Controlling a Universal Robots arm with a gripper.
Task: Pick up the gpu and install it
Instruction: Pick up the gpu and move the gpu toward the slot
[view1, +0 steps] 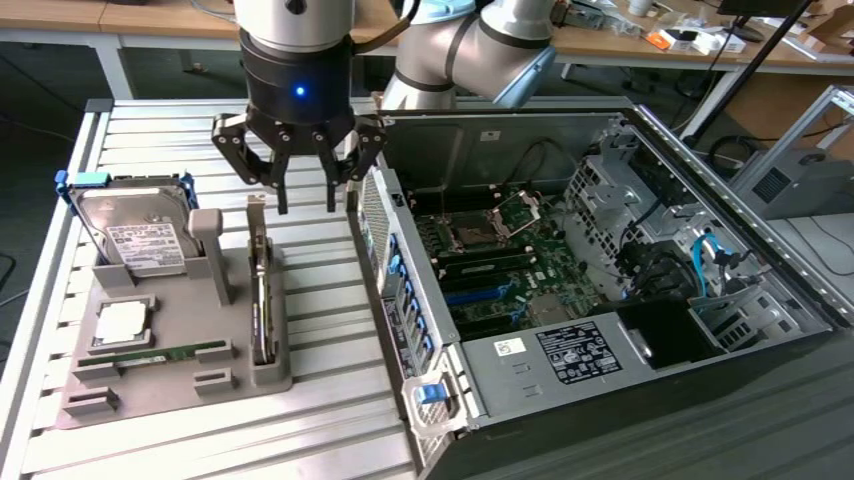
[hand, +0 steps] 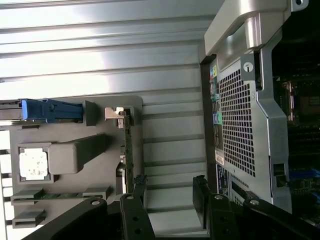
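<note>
1. The gripper (view1: 307, 203) hangs with its dark fingers spread apart and empty. It sits above the grey holder (view1: 160, 388), just to the computer case (view1: 454, 150) side of the gpu (view1: 263, 290).
2. The gpu stands on its long edge in a slot of the holder, between the hard drive (view1: 134, 238) and the case, with nothing gripping it.
3. In the wrist view one finger (hand: 136, 192) sits very near the card's thin green edge (hand: 128, 150). It looks just clear of it, though contact cannot be ruled out.
4. A good pick likely means centring the fingers across the card's two flat faces. They should close on bare board away from the bracket, and the lift should go straight up so the board does not bind in its slot.
5. The card is thin, rigid and flat, with a pale metal bracket (hand: 117, 114) at one end, so a light, square grip should suit it.
6. The holder is matte grey plastic with blocky posts, and the table (view1: 334, 400) is ribbed aluminium. The case's rear panel (hand: 237, 120) is perforated sheet steel.
</note>
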